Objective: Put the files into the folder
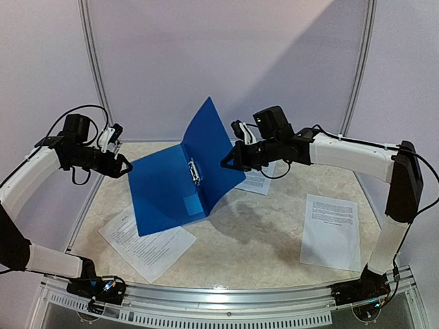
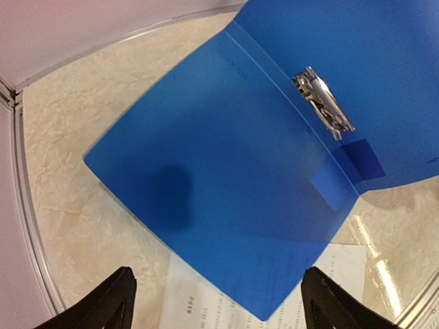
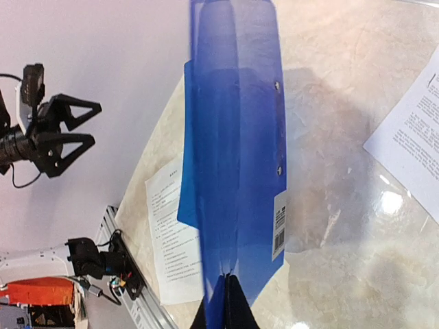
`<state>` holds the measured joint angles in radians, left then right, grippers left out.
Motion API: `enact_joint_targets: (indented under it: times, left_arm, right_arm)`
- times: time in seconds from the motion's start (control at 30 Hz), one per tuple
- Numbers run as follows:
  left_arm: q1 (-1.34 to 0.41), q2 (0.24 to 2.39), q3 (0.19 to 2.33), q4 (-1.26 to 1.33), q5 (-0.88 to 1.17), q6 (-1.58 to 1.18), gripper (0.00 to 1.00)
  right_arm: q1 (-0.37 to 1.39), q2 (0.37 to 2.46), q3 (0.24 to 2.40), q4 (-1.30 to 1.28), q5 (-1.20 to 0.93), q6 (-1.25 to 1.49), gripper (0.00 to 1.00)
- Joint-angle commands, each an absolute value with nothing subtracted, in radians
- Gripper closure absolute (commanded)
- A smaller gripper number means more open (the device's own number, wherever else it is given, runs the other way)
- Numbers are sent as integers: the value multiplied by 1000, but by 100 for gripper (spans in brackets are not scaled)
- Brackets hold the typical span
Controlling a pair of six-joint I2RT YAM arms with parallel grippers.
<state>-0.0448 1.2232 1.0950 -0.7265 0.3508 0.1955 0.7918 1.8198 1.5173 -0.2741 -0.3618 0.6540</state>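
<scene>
Thin dark-blue plastic folder (image 1: 164, 192): cover pinched upright by right tool (image 1: 228, 163), exposing metal clip (image 1: 195, 171) for printed white sheets (image 1: 330, 229); left tool (image 1: 123, 165) wide, empty.

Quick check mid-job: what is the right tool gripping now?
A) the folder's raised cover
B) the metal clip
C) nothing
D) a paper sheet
A: the right wrist view shows the right tool shut on the edge of the folder, pinching its raised blue cover.
</scene>
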Motion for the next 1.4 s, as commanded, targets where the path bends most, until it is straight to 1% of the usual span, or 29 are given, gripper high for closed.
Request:
enact_joint_targets:
  times: [0.0,0.13,0.27,0.37,0.57,0.7,0.8,0.97,1.1,1.13,1.17,1.2,1.27,1.3,1.33,1.37]
  left_arm:
    - [-35,1213,1108,-759,323,206,15]
    - [-37,1218,1089,-745,332,201,15]
    - [-41,1245,1089,-746,329,205,15]
    - [-44,1275,1091,-755,317,210,15]
    - [-47,1301,1092,-761,315,211,16]
    - [-47,1299,1090,-756,310,219,16]
    - [-48,1302,1091,-758,307,222,16]
    - [-48,1309,1086,-758,304,230,16]
    - [-50,1319,1091,-764,320,222,15]
    - [-55,1324,1096,-773,328,221,11]
    - [-58,1329,1103,-783,339,221,3]
    - [-67,1337,1111,-796,356,220,1]
    - [-82,1353,1127,-820,410,213,0]
    - [-91,1362,1136,-827,432,208,1]
    - [-99,1371,1141,-832,446,203,0]
    - [-107,1385,1146,-838,461,200,0]
  right_arm:
    - [795,1725,1493,-418,-430,563,100]
    - [769,1649,1423,-473,-404,578,100]
    - [730,1589,1271,-422,-456,659,100]
    - [703,1563,1196,-419,-500,696,100]
    - [665,1513,1047,-430,-475,762,99]
    - [655,1469,987,-461,-401,780,86]
    - [654,1451,976,-523,-346,777,84]
    - [653,1411,922,-547,-309,799,71]
    - [654,1385,889,-534,-309,814,70]
    - [654,1383,883,-527,-313,818,70]
    - [654,1380,880,-524,-314,822,70]
    - [654,1380,878,-524,-311,825,68]
    - [655,1383,880,-543,-294,825,65]
    - [655,1385,883,-558,-283,822,63]
    - [656,1387,885,-577,-263,820,58]
    - [661,1389,891,-606,-233,816,48]
